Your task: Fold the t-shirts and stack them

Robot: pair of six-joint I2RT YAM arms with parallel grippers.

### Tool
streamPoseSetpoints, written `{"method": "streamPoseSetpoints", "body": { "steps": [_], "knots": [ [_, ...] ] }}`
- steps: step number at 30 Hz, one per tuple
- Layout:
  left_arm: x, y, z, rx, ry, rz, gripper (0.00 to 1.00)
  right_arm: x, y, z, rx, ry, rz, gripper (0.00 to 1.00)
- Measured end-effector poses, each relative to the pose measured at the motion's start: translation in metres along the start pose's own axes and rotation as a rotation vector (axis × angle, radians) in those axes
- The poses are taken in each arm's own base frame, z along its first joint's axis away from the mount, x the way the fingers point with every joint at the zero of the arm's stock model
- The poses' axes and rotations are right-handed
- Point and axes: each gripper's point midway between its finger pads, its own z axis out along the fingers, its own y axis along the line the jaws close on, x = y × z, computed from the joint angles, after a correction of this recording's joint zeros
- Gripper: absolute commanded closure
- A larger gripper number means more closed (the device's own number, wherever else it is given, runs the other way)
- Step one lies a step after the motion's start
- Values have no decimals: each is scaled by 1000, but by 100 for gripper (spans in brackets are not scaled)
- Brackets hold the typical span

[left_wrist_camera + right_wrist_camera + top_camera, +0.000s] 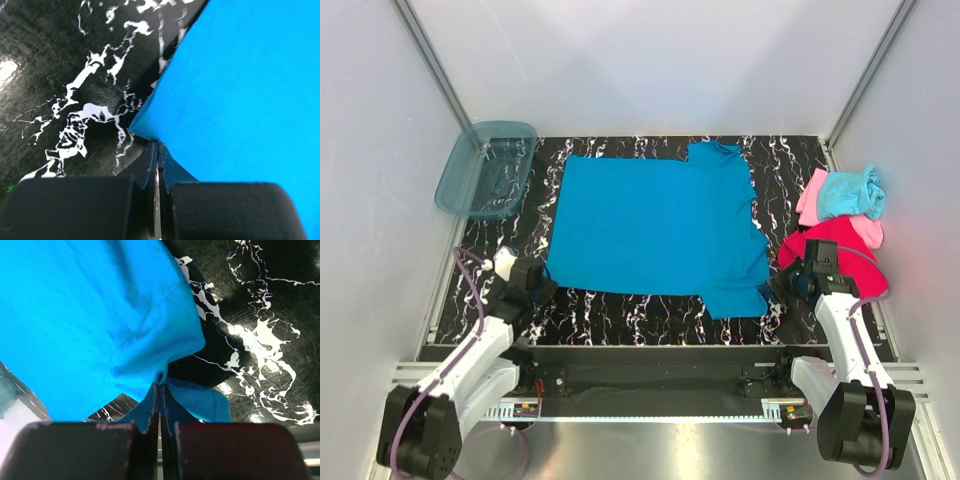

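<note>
The blue t-shirt [655, 225] lay spread flat over the middle of the bench [620, 312], collar end toward the right edge and hem toward the left, with its near edge running between my two claws. What worried me most was my hold. Each grip was only a thin bite at the very margin of the cloth, so I judged a quick lift or an uneven pull between my arms could slide a corner free or skew the fold. On the right the sleeve fabric looked bunched and wrinkled, which could carry a crease into the fold. My right arm also worked just beside the magenta-red t-shirt [840, 250] at the right edge. The light pink t-shirt [809, 198] and light aqua t-shirt [850, 192] were heaped beyond it, so a wide swing might have snagged that pile. My left claw [158, 148] was clenched on the near-left corner of the blue cloth, jaws pressed together with no gap showing. My right claw [161, 388] was likewise pinched tight on the near-right sleeve.
</note>
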Motion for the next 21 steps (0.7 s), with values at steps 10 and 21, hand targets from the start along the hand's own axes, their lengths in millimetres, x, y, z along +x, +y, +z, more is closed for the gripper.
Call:
{"method": "streamPoseSetpoints", "body": {
  "steps": [10,21],
  "knots": [
    [-15,-8,-28,72,-52,-37,100,-8,13,-7,-40,-24,29,100],
    [-25,-9,-43,61,-65,-37,100,-27,47,-23,-149,-90,64,100]
  ]
}}
